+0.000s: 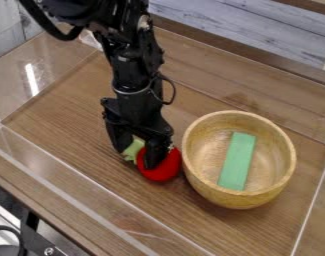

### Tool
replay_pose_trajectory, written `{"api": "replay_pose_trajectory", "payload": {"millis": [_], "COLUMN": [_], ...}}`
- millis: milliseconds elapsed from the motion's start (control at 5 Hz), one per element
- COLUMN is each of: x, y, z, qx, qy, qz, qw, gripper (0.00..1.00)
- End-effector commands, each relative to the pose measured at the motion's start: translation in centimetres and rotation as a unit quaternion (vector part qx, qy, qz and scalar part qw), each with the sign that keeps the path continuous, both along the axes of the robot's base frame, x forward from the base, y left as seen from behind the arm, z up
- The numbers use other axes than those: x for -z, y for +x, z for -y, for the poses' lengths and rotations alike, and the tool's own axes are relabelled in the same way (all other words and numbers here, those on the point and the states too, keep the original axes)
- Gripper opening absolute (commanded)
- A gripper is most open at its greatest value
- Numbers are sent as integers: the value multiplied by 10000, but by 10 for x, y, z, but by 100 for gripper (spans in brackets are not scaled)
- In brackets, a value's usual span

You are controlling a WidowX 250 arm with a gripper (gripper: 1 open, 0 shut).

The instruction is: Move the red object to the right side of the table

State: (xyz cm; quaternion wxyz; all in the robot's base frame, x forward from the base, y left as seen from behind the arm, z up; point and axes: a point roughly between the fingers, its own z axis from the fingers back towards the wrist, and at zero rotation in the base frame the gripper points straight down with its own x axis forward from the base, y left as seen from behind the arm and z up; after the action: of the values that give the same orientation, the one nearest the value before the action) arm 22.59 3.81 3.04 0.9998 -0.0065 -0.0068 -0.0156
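The red object [158, 167] is a small strawberry-like toy with a pale green tuft [130, 149]; it lies on the wood-grain table [71, 120] just left of a wooden bowl. My gripper [139, 152] points straight down over it, jaws open, the black fingers straddling the leafy end and reaching down to the tabletop. The fingers hide part of the red body. I cannot tell whether the fingers touch the toy.
A wooden bowl [202, 186] holding a flat green block [238, 160] stands right beside the toy. Low clear acrylic walls [71, 185] edge the table at the front and left. The black arm [129, 60] rises toward the upper left.
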Motion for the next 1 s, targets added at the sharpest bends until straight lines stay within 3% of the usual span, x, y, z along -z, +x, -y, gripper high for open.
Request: {"api": "replay_pose_trajectory", "payload": {"millis": [0,200,400,600,800], "x": [-3,-3,-2,-6,-22], "y": [7,7,8,9,12], "z": [-8,-10,-10,-9,-8], "qx": [-67,-84,-101,-144,-236], "qy": [86,102,107,109,91], "qz": [164,183,184,189,256], "qw": [9998,9997,9997,9997,9994], "gripper": [100,100,0,0,0]}}
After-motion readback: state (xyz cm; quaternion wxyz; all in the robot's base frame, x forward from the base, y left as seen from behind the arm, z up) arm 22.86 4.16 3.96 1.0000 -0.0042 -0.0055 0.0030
